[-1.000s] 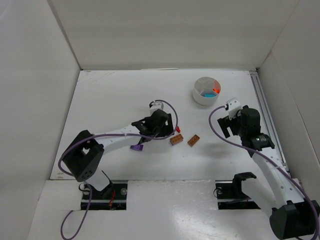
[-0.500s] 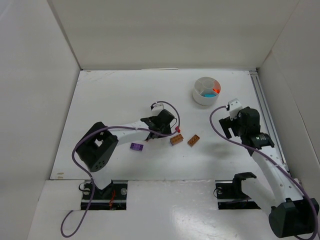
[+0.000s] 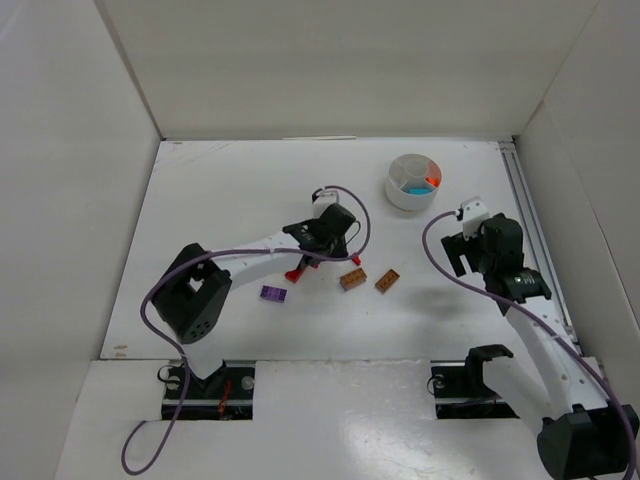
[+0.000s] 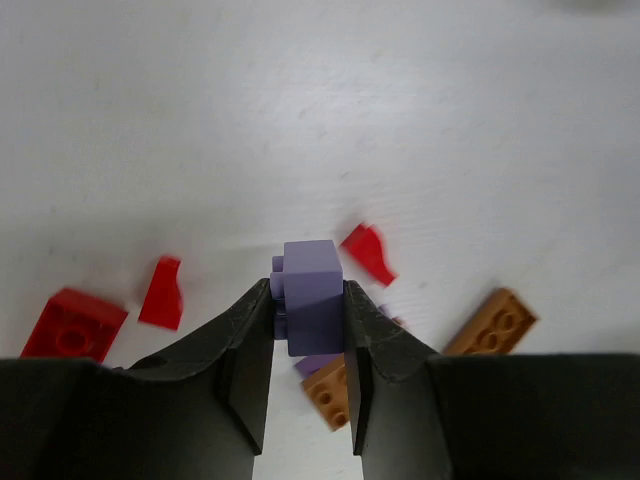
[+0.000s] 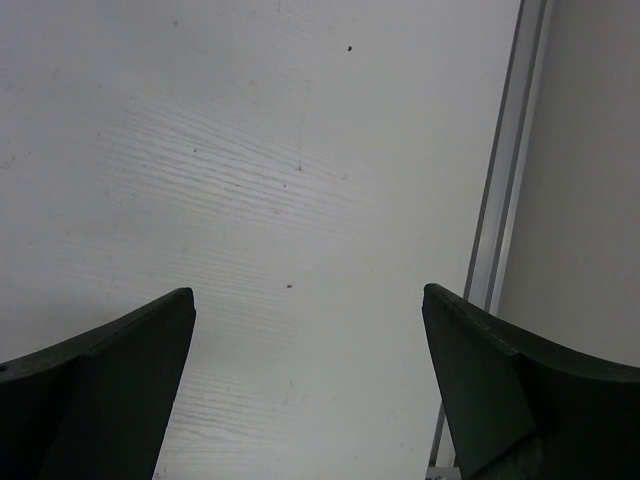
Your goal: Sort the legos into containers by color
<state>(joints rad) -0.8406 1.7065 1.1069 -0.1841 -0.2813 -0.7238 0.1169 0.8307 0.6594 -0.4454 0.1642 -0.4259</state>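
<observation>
Pinching a purple brick [image 4: 311, 296] between their tips, the left fingers [image 4: 245, 355] hang above red bricks [image 4: 75, 322] and brown bricks [image 4: 495, 322]; the right fingers [image 5: 100, 360] stand spread over the surface [image 5: 250, 180].

– Where does the top camera look from?
– From high above and behind the arm bases. It faces down and takes in the whole table [image 3: 230, 190], near edge to far wall.
– And the left wrist camera?
– It sits very close to the left gripper [image 4: 308, 300], whose purple brick [image 4: 312, 290] is at mid-frame. It looks past them at the table's middle, and the orange bricks [image 4: 497, 322] there show from above too.
– The right wrist camera?
– It looks down between the right gripper [image 5: 307, 295] fingers at the table's right side. It shares the rail [image 5: 505, 200] with the top view.
</observation>
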